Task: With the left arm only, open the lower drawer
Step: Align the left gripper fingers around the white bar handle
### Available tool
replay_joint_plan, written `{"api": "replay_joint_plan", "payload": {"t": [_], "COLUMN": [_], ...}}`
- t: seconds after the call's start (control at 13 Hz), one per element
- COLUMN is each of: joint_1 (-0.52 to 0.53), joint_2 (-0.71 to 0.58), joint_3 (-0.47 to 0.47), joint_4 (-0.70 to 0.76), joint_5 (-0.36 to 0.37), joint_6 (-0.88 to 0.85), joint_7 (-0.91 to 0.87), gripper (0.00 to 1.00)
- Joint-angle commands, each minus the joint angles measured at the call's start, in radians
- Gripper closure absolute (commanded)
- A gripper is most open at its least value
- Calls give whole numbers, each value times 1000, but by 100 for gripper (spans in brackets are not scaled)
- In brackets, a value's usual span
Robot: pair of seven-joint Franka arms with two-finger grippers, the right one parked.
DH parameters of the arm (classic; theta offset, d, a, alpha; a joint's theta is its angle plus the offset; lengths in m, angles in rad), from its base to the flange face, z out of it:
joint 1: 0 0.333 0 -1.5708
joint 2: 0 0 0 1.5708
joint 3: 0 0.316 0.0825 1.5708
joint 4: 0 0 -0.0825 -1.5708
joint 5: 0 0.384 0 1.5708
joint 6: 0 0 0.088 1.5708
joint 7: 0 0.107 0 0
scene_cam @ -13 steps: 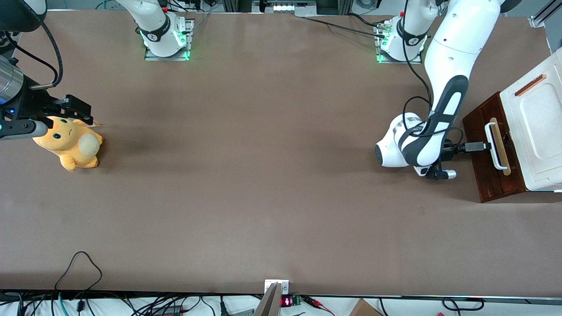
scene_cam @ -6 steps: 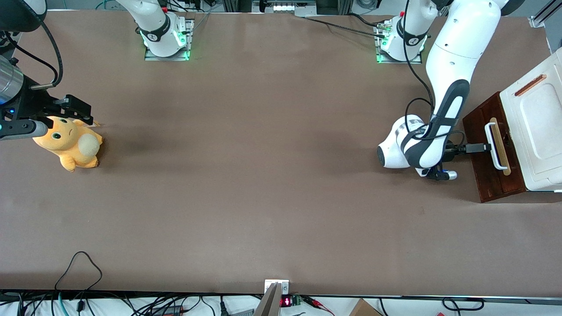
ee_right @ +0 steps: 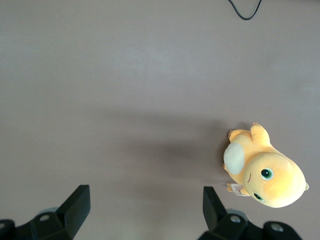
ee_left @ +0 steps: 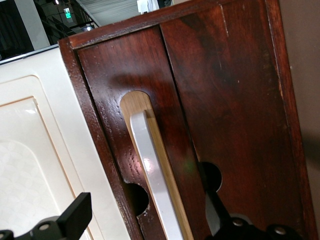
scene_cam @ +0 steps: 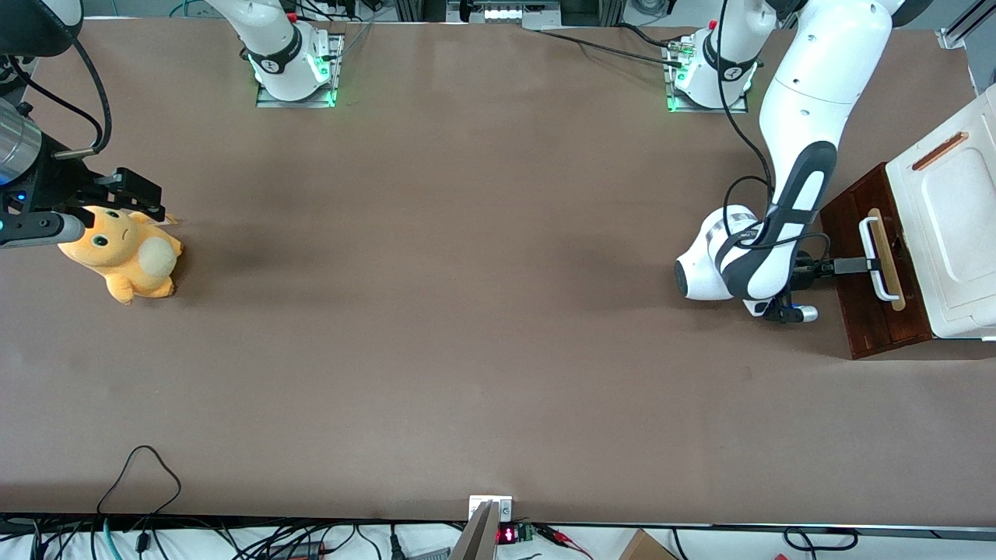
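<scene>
The lower drawer (scene_cam: 848, 225) is a dark reddish-brown wooden front with a white loop handle (scene_cam: 879, 281) over a pale wooden strip, at the working arm's end of the table. It looks shut. The left arm (scene_cam: 809, 101) reaches down in front of it. Its black gripper (scene_cam: 864, 266) is open at the handle. In the left wrist view the drawer front (ee_left: 235, 100) fills the frame, and the handle (ee_left: 147, 160) runs between the two fingers (ee_left: 75, 217) of the gripper (ee_left: 145, 220). They stand wide apart and do not touch it.
The white cabinet top (scene_cam: 949, 218) with a copper-coloured slot (scene_cam: 940, 151) sits above the drawer; it also shows in the left wrist view (ee_left: 30, 150). An orange plush toy (scene_cam: 124, 253) lies toward the parked arm's end and shows in the right wrist view (ee_right: 262, 172).
The left arm has moved its gripper closer to the drawer front, up to the white handle. The drawer has not moved.
</scene>
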Motion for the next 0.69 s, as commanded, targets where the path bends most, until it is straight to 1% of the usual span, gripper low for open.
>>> {"api": "replay_joint_plan", "payload": {"t": [0.0,0.39,0.62], "joint_1": [5,16,18], "joint_2": [-7,-2,-2], "joint_3": [1,1,1], "joint_4": [3,9,46], "joint_5": [19,12,12], "joint_6": [8,10,10], "joint_7": [-13,-44,-48], "gripper": [0,0,0]}}
